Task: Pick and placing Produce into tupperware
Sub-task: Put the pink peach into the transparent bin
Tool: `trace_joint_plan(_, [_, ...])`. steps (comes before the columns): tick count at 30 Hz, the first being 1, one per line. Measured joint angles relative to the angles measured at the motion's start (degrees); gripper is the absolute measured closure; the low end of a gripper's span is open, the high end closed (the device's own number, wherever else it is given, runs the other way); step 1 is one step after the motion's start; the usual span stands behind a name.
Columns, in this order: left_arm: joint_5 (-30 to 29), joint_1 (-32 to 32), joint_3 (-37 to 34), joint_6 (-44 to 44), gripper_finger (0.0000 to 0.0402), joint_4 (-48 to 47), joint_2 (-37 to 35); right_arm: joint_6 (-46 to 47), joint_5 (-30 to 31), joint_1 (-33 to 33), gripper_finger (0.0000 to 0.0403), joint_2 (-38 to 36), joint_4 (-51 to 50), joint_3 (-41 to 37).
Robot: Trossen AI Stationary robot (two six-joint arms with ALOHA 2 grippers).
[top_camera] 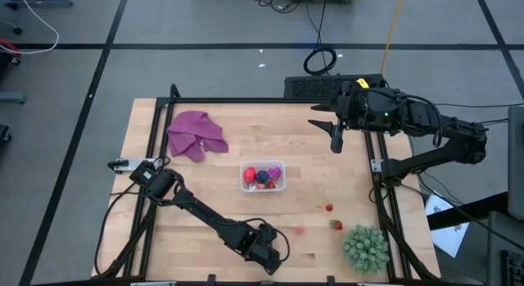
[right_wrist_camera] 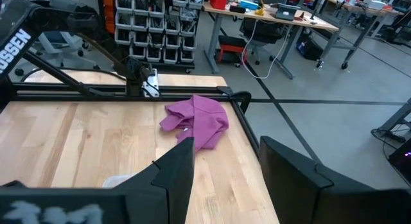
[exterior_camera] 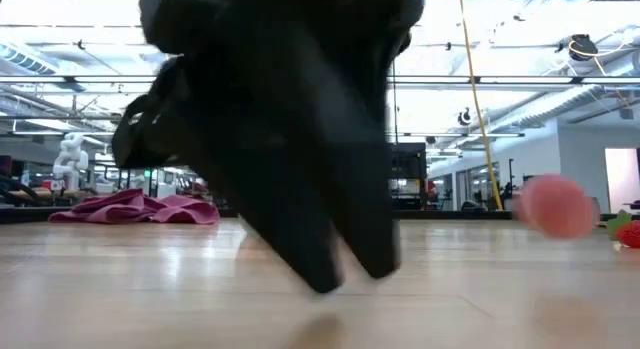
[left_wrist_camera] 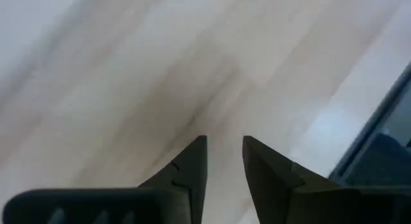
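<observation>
Mid-sort at the counter (top_camera: 205, 188): I have the left gripper (top_camera: 274, 261) low at the near edge, its fingers (left_wrist_camera: 192, 166) a narrow gap apart and holding nothing, only bare wood showing between them. The tupperware (top_camera: 263, 176) sits at the counter's middle with several pieces already inside, red, dark blue and magenta among them. Three pieces of produce are left outside it: a pale pink fruit (top_camera: 300, 230) moving just beside my left gripper, toward the right arm's side, and two red strawberries (top_camera: 336, 224) a little farther on, near the green spiky plant (top_camera: 365, 248). The right gripper (top_camera: 336, 130) waits raised over the far right corner, fingers apart and empty; the purple cloth (top_camera: 196, 133) lies untouched at the far left. I judge the job past halfway, with the pink fruit next in line. That calls for widening the left gripper's fingers, sliding over to the fruit, closing on it gently since it may roll, then carrying it to the tupperware.
</observation>
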Motion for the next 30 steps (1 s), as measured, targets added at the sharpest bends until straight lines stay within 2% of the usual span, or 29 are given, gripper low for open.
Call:
trace_joint_plan(4, [0.2, 0.7, -0.1, 0.1, 0.0296, -3.8, -0.1, 0.0, 0.0, 0.0, 0.0238, 0.0, 0.0, 0.0])
trace_joint_plan(10, [0.1, 1.3, -0.2, 1.9, 0.0296, -2.9, -0.6, 0.3, 0.0, 0.0, 0.0238, 0.0, 0.0, 0.0])
trace_joint_plan(19, [-7.7, 1.6, -0.2, 5.5, 0.0295, -6.7, -4.5, 0.1, 0.0, 0.0, 0.0238, 0.0, -2.4, 0.0])
trace_joint_plan(23, [-9.5, 1.9, -0.2, 7.5, 0.0295, -12.4, -6.6, 0.0, 0.0, 0.0, 0.0238, 0.0, -7.6, 0.0])
trace_joint_plan(30, [-14.8, 3.0, -0.2, 8.7, 0.0295, -32.4, -14.1, 2.6, -1.4, -0.6, 0.0238, 0.0, -14.9, 0.0])
